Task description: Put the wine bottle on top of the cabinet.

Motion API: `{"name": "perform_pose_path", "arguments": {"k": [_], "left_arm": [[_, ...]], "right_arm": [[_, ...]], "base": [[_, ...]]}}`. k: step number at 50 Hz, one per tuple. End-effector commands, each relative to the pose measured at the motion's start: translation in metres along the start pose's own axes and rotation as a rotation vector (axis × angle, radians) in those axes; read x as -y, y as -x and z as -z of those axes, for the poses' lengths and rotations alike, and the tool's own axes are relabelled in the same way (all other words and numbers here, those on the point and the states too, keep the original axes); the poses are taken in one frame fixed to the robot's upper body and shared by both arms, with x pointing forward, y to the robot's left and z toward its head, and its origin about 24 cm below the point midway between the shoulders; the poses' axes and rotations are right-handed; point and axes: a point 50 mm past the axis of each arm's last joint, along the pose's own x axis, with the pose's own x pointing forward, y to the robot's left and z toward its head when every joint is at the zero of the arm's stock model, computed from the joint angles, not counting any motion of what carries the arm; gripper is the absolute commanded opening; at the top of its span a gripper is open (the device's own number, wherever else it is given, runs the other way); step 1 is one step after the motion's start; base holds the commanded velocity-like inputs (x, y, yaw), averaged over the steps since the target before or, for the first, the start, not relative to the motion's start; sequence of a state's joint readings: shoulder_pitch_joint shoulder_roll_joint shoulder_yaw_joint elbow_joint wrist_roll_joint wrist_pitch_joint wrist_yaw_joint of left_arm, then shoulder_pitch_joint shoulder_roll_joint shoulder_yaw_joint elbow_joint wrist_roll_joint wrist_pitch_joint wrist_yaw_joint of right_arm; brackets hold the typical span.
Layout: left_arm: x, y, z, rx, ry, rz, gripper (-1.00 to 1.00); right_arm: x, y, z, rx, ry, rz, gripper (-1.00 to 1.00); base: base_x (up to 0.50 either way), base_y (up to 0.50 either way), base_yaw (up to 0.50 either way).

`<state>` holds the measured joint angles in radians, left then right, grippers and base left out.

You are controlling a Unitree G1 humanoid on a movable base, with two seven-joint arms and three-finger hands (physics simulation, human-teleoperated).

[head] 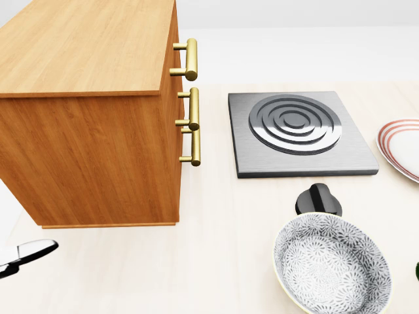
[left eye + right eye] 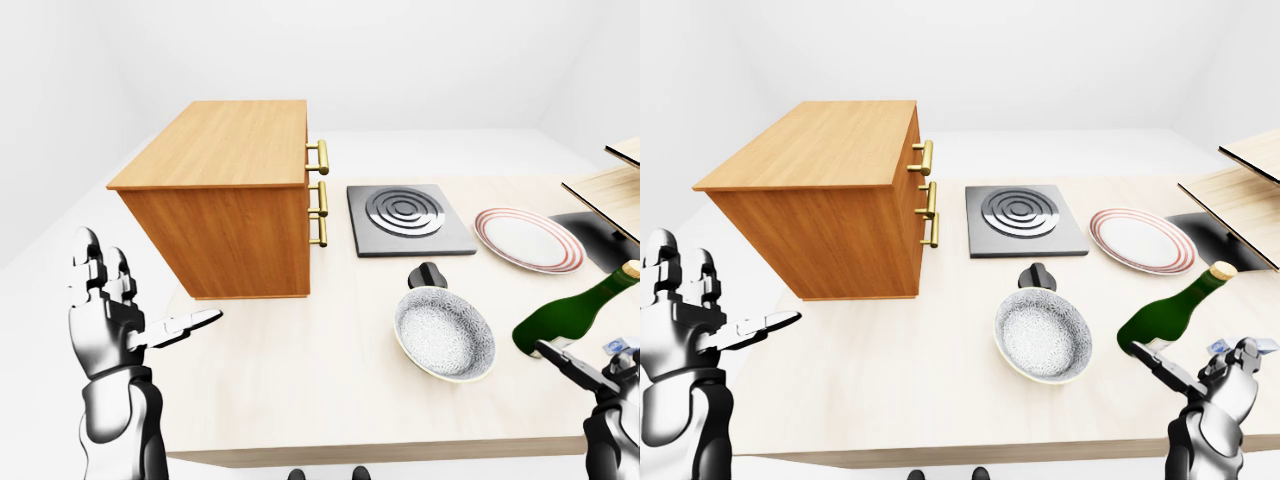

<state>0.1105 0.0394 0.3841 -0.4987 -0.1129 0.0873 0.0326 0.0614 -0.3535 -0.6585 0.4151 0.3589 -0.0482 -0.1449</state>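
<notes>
The green wine bottle (image 2: 1168, 316) with a cork lies tilted at the right of the table, neck pointing up and to the right. My right hand (image 2: 1206, 372) sits just below its base with fingers spread; one finger reaches under the bottle's bottom end. The wooden cabinet (image 2: 226, 152) with brass handles (image 2: 320, 199) stands on the left half of the table, its flat top bare. My left hand (image 2: 128, 302) is raised off the table's left edge, open, one finger pointing right towards the cabinet; its tip (image 1: 26, 252) shows in the head view.
A steel hob plate (image 1: 298, 131) lies right of the cabinet, with a black knob (image 1: 318, 199) and a patterned bowl (image 1: 331, 265) below it. A red-rimmed plate (image 2: 526, 239) and wooden shelves (image 2: 605, 188) stand at the right. The table's near edge (image 2: 380, 452) runs along the bottom.
</notes>
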Motion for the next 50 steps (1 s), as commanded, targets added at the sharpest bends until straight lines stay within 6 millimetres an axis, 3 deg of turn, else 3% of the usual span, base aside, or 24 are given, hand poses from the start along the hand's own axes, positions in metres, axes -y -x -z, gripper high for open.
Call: {"name": "perform_pose_path", "arguments": {"k": [1, 50], "left_arm": [[0.001, 0.000, 0.002, -0.008, -0.001, 0.003, 1.00], [0.003, 0.000, 0.007, -0.031, -0.009, 0.008, 1.00]], "right_arm": [[-0.005, -0.008, -0.004, -0.001, 0.022, 0.003, 1.00], [-0.031, -0.032, -0.025, 0.006, 0.073, -0.007, 1.00]], "base": [[0.00, 0.00, 0.00], [0.00, 0.00, 0.00]]}}
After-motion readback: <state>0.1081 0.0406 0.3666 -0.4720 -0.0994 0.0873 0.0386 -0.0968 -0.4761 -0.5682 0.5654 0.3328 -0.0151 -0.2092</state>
